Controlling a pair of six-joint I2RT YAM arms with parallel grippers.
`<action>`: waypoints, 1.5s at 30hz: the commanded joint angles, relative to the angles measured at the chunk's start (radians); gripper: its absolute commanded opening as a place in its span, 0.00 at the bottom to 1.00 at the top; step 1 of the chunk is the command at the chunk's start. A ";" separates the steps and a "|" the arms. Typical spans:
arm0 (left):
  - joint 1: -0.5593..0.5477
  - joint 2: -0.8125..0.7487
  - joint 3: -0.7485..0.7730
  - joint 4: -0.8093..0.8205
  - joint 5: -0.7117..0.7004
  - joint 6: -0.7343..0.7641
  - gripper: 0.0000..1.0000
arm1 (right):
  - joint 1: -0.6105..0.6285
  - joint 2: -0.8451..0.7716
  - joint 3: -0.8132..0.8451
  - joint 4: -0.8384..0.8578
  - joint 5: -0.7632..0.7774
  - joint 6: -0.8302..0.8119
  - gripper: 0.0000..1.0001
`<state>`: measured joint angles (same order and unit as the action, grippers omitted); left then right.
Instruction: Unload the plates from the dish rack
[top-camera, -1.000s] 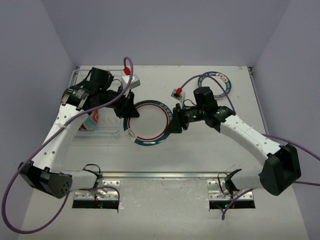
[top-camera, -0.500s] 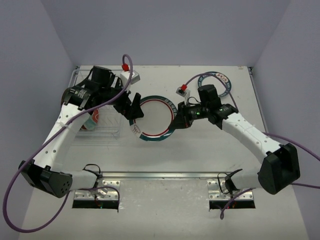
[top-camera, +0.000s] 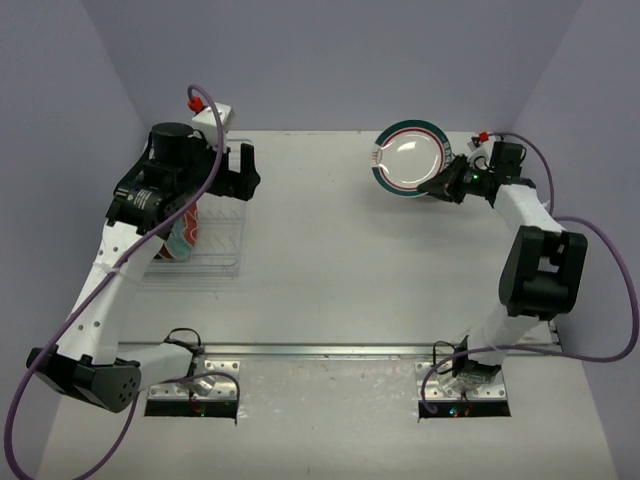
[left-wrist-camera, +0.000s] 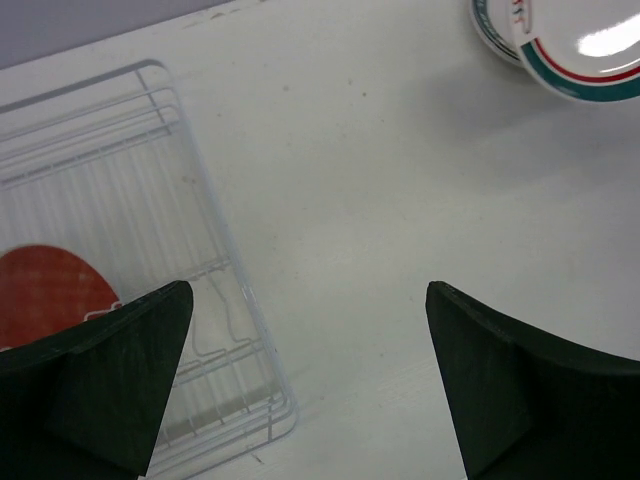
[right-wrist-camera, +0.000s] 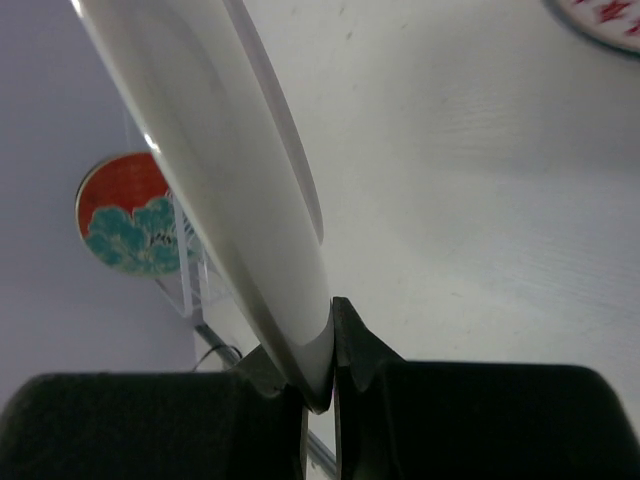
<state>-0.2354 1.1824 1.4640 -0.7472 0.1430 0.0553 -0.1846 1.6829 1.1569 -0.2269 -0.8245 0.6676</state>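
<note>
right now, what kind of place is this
Probably a robot lab cell: bare walls box in a white table, two arms bolted at its edge, one holding a plate.

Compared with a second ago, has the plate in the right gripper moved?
Yes. The plate moved from beside the dish rack to the table's far right corner.

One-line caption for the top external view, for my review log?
Right gripper holds green-rimmed plate at the far right; left gripper open at the dish rack.

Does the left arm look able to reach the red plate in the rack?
Probably yes: the left fingers hang open at the edge of the dish rack, nothing visible between them and the red plate.
</note>
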 joint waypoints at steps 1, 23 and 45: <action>0.031 -0.004 -0.026 0.071 -0.215 -0.041 1.00 | -0.078 0.142 0.205 0.018 0.034 0.094 0.00; 0.063 -0.092 -0.136 0.088 -0.287 -0.038 1.00 | -0.133 0.517 0.455 0.001 -0.022 0.296 0.39; 0.199 0.014 -0.135 -0.058 -0.447 0.004 0.89 | 0.135 -0.133 -0.007 -0.223 0.121 -0.193 0.73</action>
<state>-0.0741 1.1661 1.3276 -0.7861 -0.2588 0.0290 -0.1131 1.6917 1.2159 -0.4615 -0.8468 0.6582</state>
